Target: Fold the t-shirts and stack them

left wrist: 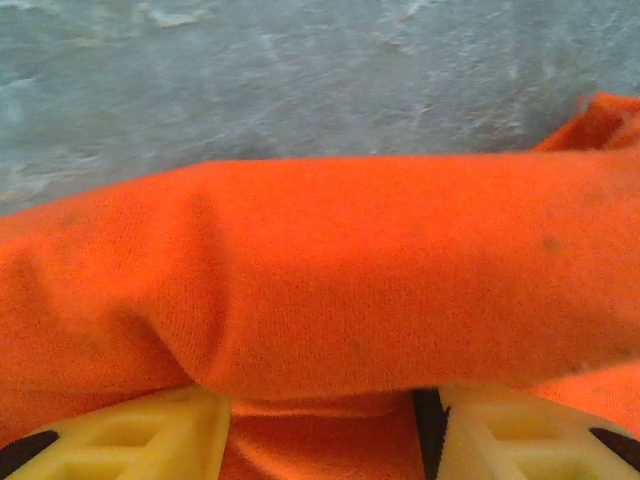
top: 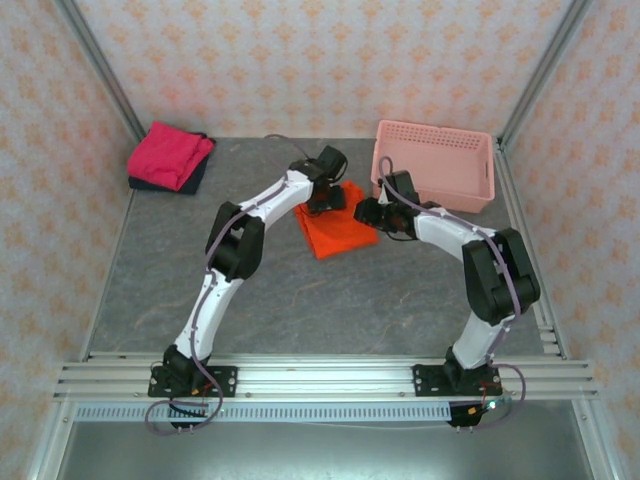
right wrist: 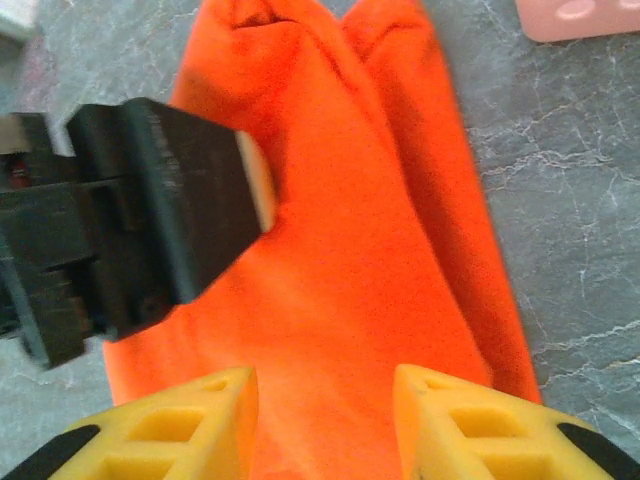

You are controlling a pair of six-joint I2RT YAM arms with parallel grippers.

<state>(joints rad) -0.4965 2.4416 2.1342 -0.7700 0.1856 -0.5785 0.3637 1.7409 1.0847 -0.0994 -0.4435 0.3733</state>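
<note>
On the tabletop [top: 300, 300], the orange t-shirt [top: 338, 238] is being folded. The right gripper [right wrist: 322, 388] is held half-open over it. The left gripper's [left wrist: 325, 412] hold cannot be told. Edges should be squared before release.

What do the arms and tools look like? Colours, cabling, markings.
Left arm and right arm: white links, bulky black joint housings, black bases, thin pale cables looping alongside. Left tool and right tool: yellow plastic fingers with rectangular cut-outs and black patches at the outer edges. No markings legible.
</note>
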